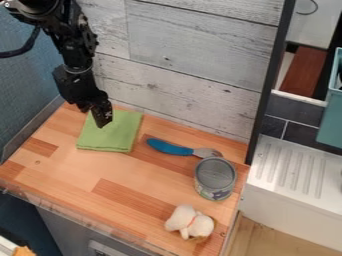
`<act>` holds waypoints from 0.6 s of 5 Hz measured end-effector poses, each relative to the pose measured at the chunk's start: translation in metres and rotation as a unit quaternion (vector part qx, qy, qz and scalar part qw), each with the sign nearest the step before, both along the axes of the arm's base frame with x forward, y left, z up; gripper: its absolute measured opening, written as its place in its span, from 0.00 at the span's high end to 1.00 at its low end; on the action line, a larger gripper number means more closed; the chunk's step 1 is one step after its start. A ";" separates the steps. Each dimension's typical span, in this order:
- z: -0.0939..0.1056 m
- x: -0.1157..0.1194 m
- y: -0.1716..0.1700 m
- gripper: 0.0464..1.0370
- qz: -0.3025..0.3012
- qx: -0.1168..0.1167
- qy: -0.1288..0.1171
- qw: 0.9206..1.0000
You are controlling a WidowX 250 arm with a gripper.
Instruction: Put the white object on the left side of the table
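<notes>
I have the claw (103, 124) above the green folded cloth (110, 132) near the surface's (70, 167) back left corner; I cannot tell whether it is open or closed. The white plush toy (190, 222) lies near the front right corner, just in front of the can (215, 178). That corner worries me: if I come in off-centre, I could nudge the toy over the edge, or clip the can's rim and topple it. A shallow pinch on soft plush may slip mid-carry. Crossing leftward too low, I might drag the blue-handled utensil (180, 148) or ruck up the cloth.
</notes>
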State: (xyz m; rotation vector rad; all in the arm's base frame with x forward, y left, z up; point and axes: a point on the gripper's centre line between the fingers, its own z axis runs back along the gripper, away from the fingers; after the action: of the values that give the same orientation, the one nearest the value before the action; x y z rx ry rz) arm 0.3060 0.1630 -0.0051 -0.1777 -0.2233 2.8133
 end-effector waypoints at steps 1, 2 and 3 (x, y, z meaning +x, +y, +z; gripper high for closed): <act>-0.010 -0.004 -0.003 0.04 0.000 -0.009 0.014 1.000; -0.019 -0.009 -0.022 0.04 -0.052 -0.026 0.030 0.998; -0.027 -0.016 -0.050 0.04 -0.087 -0.044 0.038 0.995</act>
State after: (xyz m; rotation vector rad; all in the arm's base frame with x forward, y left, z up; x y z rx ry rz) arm 0.2903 0.1135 -0.0322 -0.1038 -0.0641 2.6525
